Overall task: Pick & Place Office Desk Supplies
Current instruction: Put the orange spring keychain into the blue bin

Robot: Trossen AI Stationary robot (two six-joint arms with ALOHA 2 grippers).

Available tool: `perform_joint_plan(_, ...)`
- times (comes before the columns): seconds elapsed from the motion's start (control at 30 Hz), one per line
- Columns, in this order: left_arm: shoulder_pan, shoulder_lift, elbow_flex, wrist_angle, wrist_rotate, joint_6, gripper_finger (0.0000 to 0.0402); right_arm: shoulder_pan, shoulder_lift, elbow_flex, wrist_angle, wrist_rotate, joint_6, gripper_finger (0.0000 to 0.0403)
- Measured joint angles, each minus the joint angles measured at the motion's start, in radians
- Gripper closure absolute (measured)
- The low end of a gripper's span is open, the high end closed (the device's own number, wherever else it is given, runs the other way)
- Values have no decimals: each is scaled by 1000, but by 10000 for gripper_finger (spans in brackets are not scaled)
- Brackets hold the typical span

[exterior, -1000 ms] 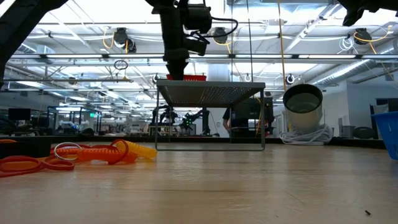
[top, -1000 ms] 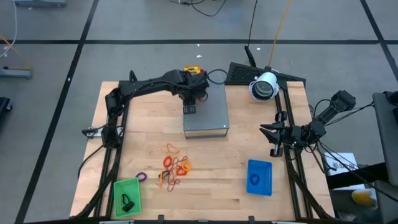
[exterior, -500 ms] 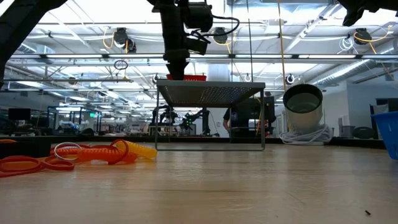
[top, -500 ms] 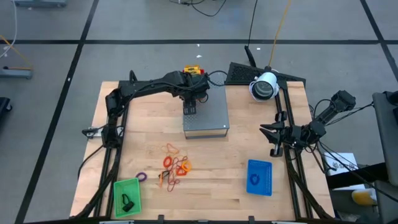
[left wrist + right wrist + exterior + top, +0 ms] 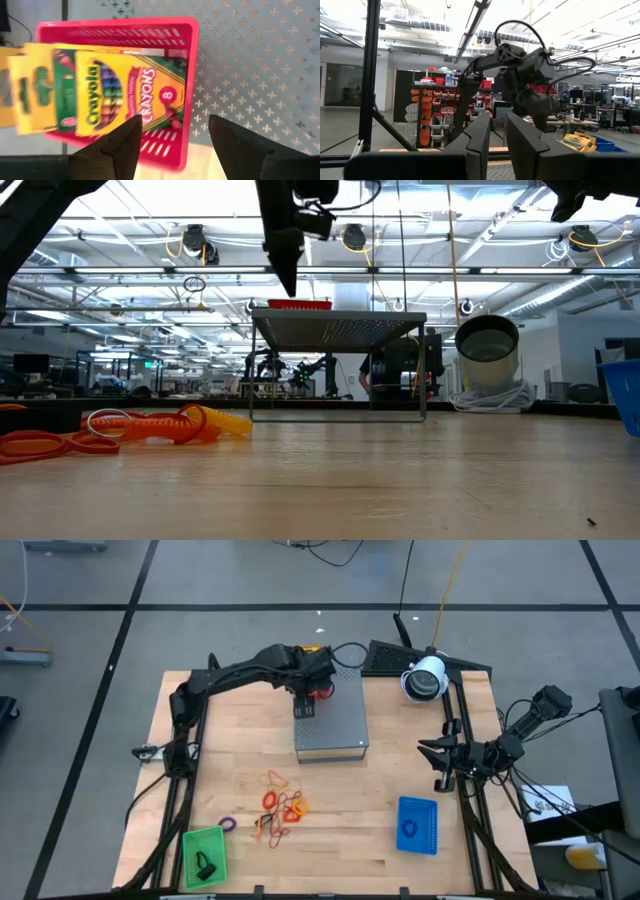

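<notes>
Crayons first, in the high view: the left gripper (image 5: 312, 688) hangs over the far left corner of the grey perforated box (image 5: 332, 720), just above the red mesh tray (image 5: 318, 690) standing there. The right gripper (image 5: 441, 756) waits at the table's right edge. Loose rubber bands (image 5: 281, 806) lie in a tangle on the wood in front of the box; a dark clip (image 5: 205, 864) sits in the green tray (image 5: 204, 855) and a blue loop in the blue tray (image 5: 417, 824). Compared with a second ago, the left arm has risen slightly, straight up.

In the low view the left gripper's fingers now hang clear above the red tray on the box top; a second earlier they reached down to it.

The left wrist view shows the fingers spread and empty, with several Crayola crayon boxes (image 5: 132, 95) lying flat in the red tray, the top one overlapping the others. These are light, stiff cardboard packets with slick printed faces, likely to slide on one another; pinching across the narrow width, at the edges, should be the surest hold.

In the right wrist view the fingers stand near together with a narrow gap, holding nothing; I cannot tell whether they are fully shut.
</notes>
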Motion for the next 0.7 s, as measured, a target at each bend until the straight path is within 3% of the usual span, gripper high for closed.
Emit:
perform_joint_plan(0.4, -87, 0, 255, -245, 22, -132, 162, 0, 0, 0, 0, 0, 0, 353)
perform_joint_plan(0.57, -208, -26, 262, -238, 132, -221, 162, 0, 0, 0, 0, 0, 0, 353)
perform_joint_plan(0.7, -342, -39, 262, -238, 103, -313, 163, 0, 0, 0, 0, -1, 0, 353)
